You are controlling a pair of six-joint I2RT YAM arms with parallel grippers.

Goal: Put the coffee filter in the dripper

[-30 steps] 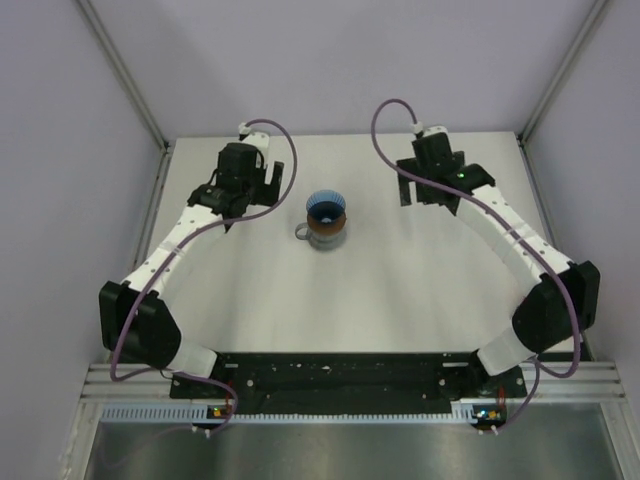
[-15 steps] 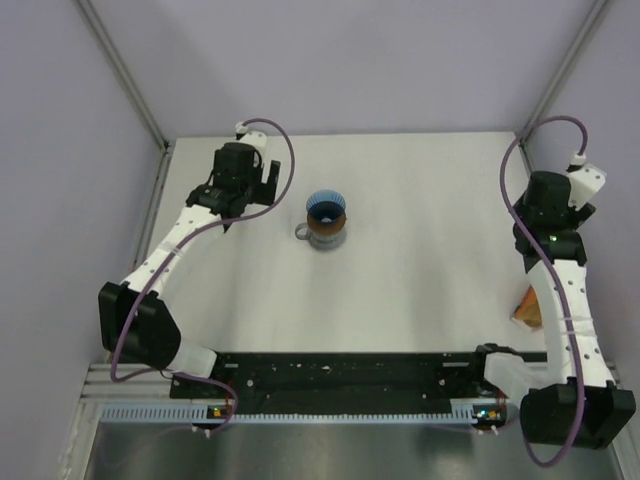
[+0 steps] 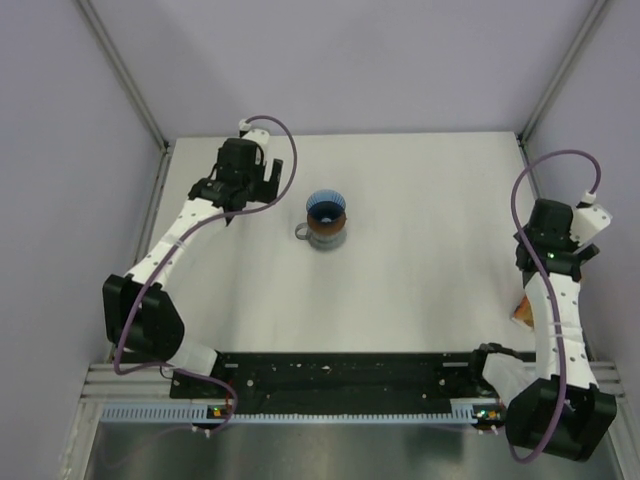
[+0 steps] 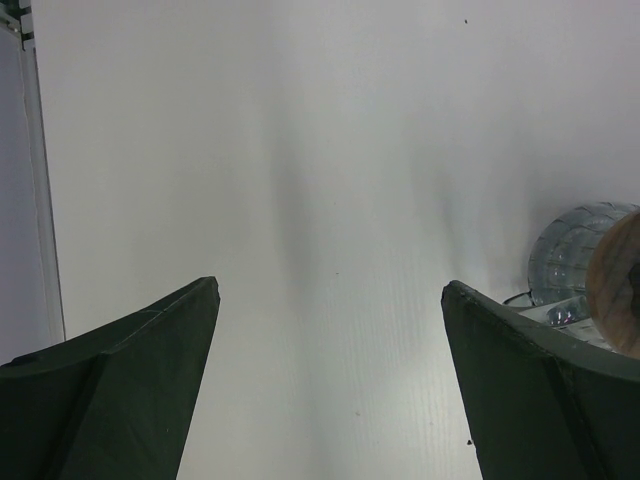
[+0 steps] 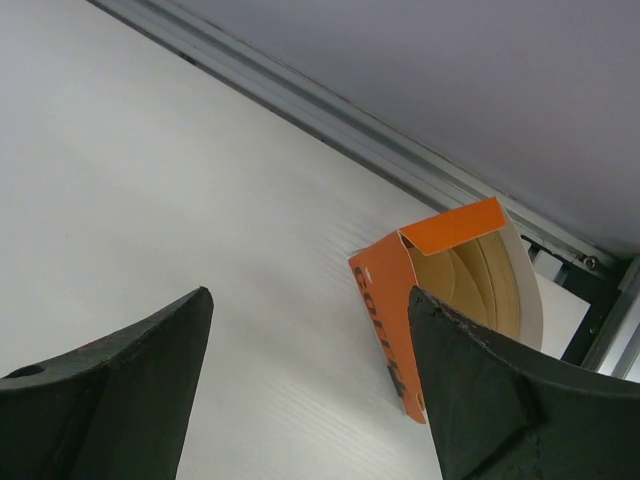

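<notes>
Found the coffee filter [image 5: 470, 275] not yet drawn: lodged as tan sheets inside the orange pack [image 5: 385, 300], at about 4 o'clock on the surface [image 3: 420, 290], close to the right edge in the overhead view. Found the dripper [image 3: 325, 206] near centre, seated on the mug [image 3: 322, 238], well apart from the pack.

Recorded right claw [image 5: 310, 300] spread, pinching nothing, with the pack ahead at roughly 4 o'clock in its wrist view. Recorded left claw [image 4: 330, 290] likewise spread and empty, at about 10 o'clock from the dripper.

Risks, as judged:
- Could lift several sheets together, given the tight nesting.
- Could shove or drag the light pack instead of the paper, with nothing pinning it down.
- Could crumple the thin rim under a hard pinch.
- Could unseat the dripper from the mug on delivery.

Judged the long axis of pack and filter to run from 11 to 5 o'clock in the right wrist view, open mouth toward 1 o'clock. Unable to tell the direction of the filter's narrow end, hidden by the pack wall.
</notes>
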